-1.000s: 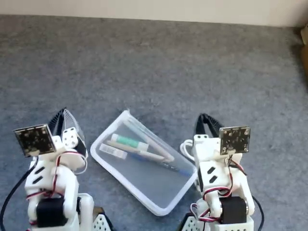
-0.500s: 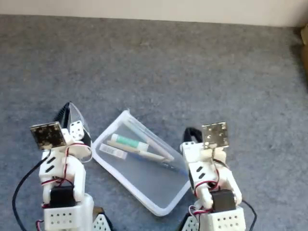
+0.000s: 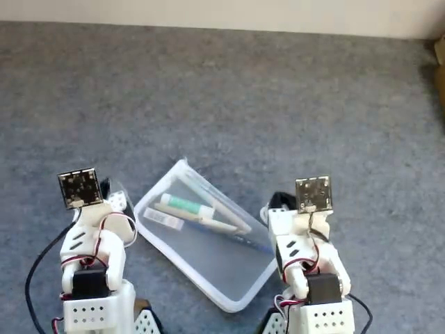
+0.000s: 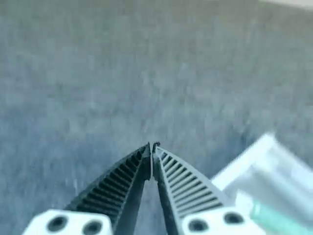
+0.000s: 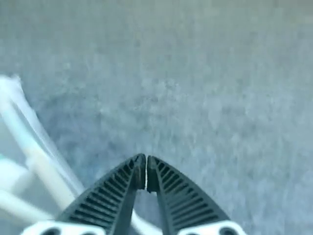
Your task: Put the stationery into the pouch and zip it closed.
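Closest in, both arms sit tucked up by their bases, one on each side of the pouch (image 3: 229, 268). The left end effector (image 4: 152, 147) is pinched closed on nothing, tips touching, just off the pouch's far-left corner. Same deal for the right end effector (image 5: 145, 159): closed, empty, hanging just beside the pouch's right long edge.

The clear pouch lies diagonally on the grey carpet (image 3: 313, 104), its near corner down between the two bases. Looks to me like the stationery is all inside: a green-and-white pen (image 3: 182, 203), a beige stick (image 3: 208, 221), a blue pen (image 3: 245, 241) and a small white block (image 3: 163, 218), bunched toward the far-left end. Honestly can't tell if the zip is closed, so I'd guess zipping is what's left, if anything.

Room-wise it's tight by the bases; the space to move is on the far side. The only edges out there are the pale wall strip (image 3: 208, 12) at the far end and a brown thing (image 3: 440, 69) far right.
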{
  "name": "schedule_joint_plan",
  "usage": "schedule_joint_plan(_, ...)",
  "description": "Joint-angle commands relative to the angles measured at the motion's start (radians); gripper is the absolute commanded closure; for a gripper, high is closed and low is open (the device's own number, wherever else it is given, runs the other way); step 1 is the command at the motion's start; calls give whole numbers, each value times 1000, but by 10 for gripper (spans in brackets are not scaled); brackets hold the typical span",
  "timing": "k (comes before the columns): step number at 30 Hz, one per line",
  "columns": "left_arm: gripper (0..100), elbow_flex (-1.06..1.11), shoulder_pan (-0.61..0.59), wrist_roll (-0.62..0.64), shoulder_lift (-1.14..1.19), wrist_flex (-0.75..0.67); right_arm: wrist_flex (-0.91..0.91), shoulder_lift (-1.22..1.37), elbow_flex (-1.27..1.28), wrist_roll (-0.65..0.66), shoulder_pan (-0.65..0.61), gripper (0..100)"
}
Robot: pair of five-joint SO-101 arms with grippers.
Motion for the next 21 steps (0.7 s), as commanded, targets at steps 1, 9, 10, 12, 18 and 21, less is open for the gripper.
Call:
schedule_joint_plan(1, 971, 22, -7, 6, -13, 127, 105, -5, 163, -11, 12, 992)
schedule_joint_plan(9, 970, 22, -7, 6, -13, 310, 263, -5, 163, -5, 13, 992)
schedule_joint_plan(10, 970, 22, -7, 6, -13, 325, 291, -5, 163, -3, 13, 992)
schedule_joint_plan(12, 972, 22, -7, 6, -13, 356, 352, -10, 163, -3, 13, 992)
schedule_joint_plan(18, 972, 22, -7, 8, -13, 471, 351, -10, 163, -3, 12, 992)
schedule_joint_plan(21, 972, 22, -7, 8, -13, 471, 351, -10, 163, -3, 12, 992)
